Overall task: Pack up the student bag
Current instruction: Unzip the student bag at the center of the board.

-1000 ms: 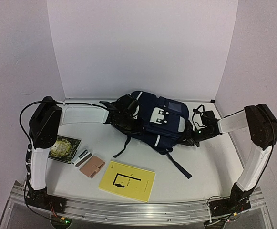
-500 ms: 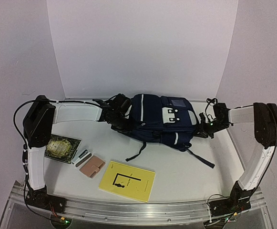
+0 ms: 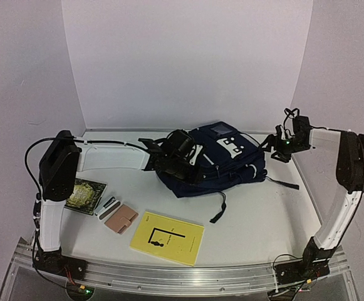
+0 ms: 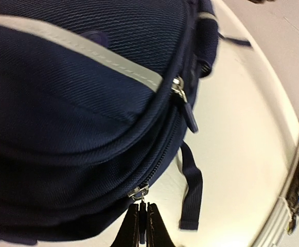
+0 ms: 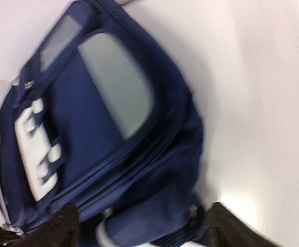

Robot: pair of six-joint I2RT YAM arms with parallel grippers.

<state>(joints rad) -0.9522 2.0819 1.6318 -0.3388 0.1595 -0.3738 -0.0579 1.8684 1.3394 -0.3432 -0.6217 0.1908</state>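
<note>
The student bag [image 3: 222, 164], dark navy with white piping and a white patch, lies across the back middle of the table. My left gripper [image 3: 190, 164] is at its left end. In the left wrist view the left gripper [image 4: 141, 207] is shut on the zipper pull [image 4: 141, 218], which hangs from a metal slider [image 4: 138, 192] on the bag's [image 4: 77, 103] zip. My right gripper [image 3: 271, 145] hovers at the bag's right end. In the blurred right wrist view it [image 5: 146, 229] stands wide open, with the bag's [image 5: 103, 134] fabric showing between its fingers [image 5: 62, 226].
A yellow book [image 3: 167, 237] lies near the front. To its left are a pink wallet [image 3: 121, 218], two small grey items [image 3: 109, 206] and a green patterned book [image 3: 81, 194]. A loose black strap [image 3: 222, 210] trails forward from the bag. White walls close in the back and sides.
The right gripper has opened, let go of the bag and drawn back toward the rear right. The bag has swung toward the back, and its strap has shifted right. The left gripper stays shut.
</note>
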